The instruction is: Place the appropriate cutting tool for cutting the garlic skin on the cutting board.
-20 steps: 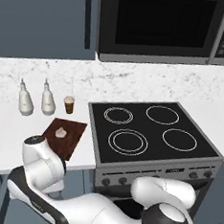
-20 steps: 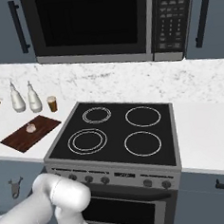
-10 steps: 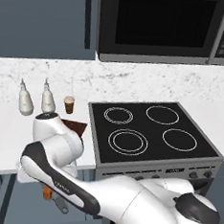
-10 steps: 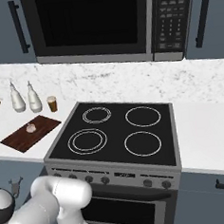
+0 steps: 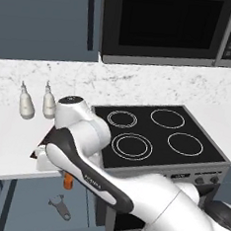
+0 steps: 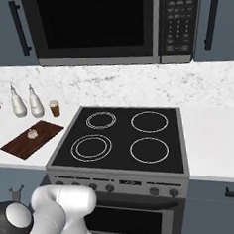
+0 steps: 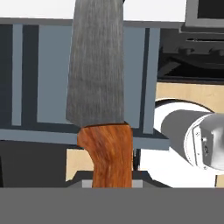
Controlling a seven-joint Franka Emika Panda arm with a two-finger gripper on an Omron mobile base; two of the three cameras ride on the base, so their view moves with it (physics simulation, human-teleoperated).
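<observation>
So my fingers are clamped on the orange handle of the knife (image 7: 99, 87) — in the hand view the handle runs straight down into the grip at the bottom edge and the grey blade stands up and away from me, which is how I'd want it: holding by the handle leaves the blade free to be laid flat. The fingertips themselves show on either side of the handle, so I judge the grip from how squarely the knife sits. In the left base view a bit of orange (image 5: 68, 180) pokes out under the arm, over the open drawer (image 5: 11, 202), where the peeler (image 5: 59, 206) lies on the drawer floor, the wrong tool for this job and rightly left alone. Just above the drawer, on the counter (image 6: 211, 146), sits the cutting board (image 6: 33, 139), left of the stove (image 6: 123, 138), with the garlic (image 6: 32, 133) resting on it near the middle; my own arm covers most of it in the left base view. Two bottles (image 6: 27, 102) and a small cup (image 6: 54, 108) stand behind the board, apart from it. My read is that the lift is done and the carry is in hand: raise the knife over the counter edge and set it on a bare part of the board, clear of the garlic.
</observation>
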